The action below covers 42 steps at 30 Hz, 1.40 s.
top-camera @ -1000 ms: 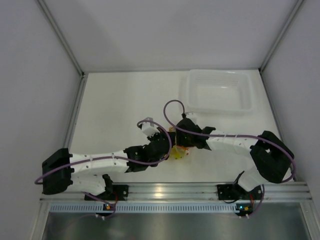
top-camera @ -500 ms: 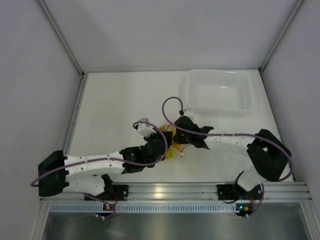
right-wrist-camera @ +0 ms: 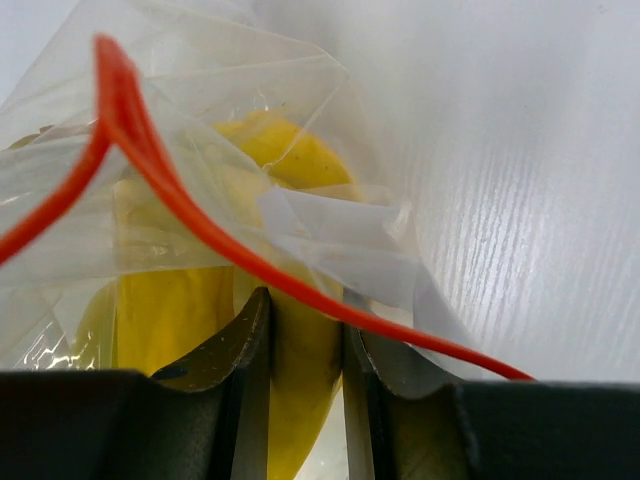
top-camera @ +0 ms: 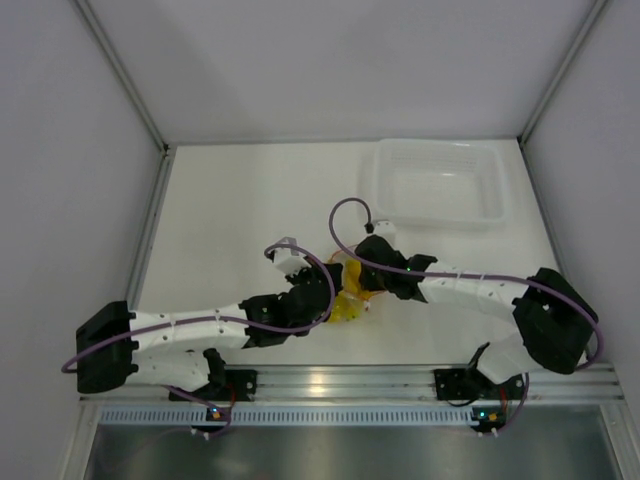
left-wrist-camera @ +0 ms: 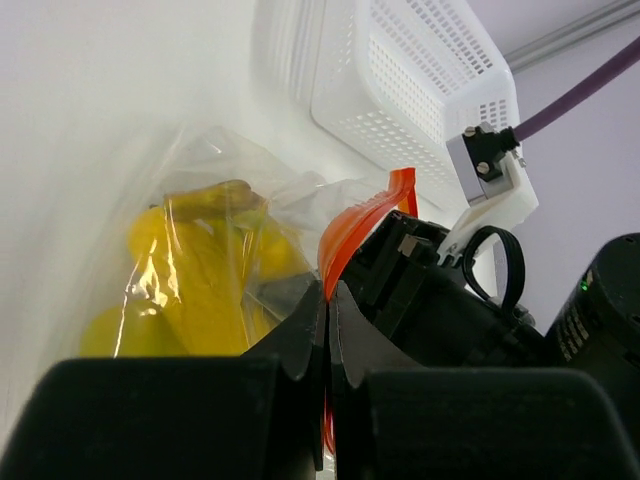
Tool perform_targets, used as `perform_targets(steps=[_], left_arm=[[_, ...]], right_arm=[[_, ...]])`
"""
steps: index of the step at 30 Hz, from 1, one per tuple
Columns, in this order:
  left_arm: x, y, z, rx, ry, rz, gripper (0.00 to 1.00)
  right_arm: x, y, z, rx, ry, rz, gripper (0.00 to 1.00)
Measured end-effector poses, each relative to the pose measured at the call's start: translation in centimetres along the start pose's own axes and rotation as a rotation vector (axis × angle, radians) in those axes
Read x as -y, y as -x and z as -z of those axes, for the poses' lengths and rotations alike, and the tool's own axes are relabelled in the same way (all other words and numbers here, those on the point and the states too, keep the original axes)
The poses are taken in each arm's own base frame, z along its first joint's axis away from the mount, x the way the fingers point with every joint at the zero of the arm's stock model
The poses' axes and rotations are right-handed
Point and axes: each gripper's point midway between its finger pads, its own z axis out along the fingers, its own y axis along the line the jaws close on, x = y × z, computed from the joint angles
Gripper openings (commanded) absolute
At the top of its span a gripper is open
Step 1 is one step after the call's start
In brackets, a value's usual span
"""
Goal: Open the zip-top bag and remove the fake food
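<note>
The zip-top bag [top-camera: 352,302] lies near the table's front middle, between both grippers. My left gripper [top-camera: 330,286] is shut on its orange-red zipper strip [left-wrist-camera: 355,225], which rises from the closed jaws [left-wrist-camera: 328,292]. The yellow banana bunch [left-wrist-camera: 195,290] shows through the clear plastic. My right gripper [top-camera: 364,276] is at the bag's mouth; in the right wrist view its jaws [right-wrist-camera: 305,312] are shut on a yellow banana piece [right-wrist-camera: 300,160], with the strip [right-wrist-camera: 150,160] crossing in front. I cannot make out the smaller ridged fruit.
A white plastic basket [top-camera: 490,190] stands at the back right; its perforated wall [left-wrist-camera: 400,90] shows in the left wrist view. White walls enclose the table on the left, back and right.
The left arm pulled slightly back to the left with the strip. The right gripper shifted slightly, and more yellow shows between the grippers.
</note>
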Motion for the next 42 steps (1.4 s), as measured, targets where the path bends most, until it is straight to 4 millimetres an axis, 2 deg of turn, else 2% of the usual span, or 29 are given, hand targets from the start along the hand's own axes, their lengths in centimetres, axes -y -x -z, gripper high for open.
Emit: perform_targets(steps=[10, 19, 30, 37, 42], left_arm=[[-0.4, 0.8, -0.6, 0.066, 0.032, -0.066, 0.0], [1.1, 3.5, -0.7, 0.165, 0.047, -0.146, 0.0], [-1.1, 4.6, -1.4, 0.186, 0.127, -0.21, 0.0], [-0.8, 3.7, -1.5, 0.119, 0.104, -0.247, 0.0], [1.1, 2.4, -1.7, 0.033, 0.005, -0.287, 0.0]], right_arm=[[0.0, 1.2, 3.6, 0.059, 0.018, 0.042, 0.0], [0.8, 0.3, 4.1, 0.059, 0.002, 0.067, 0.0], [0.1, 1.0, 5.6, 0.104, 0.056, 0.071, 0.0], [0.8, 0.6, 5.7, 0.096, 0.038, 0.083, 0.0], [1.7, 1.1, 5.8, 0.076, -0.019, 0.107, 0.0]])
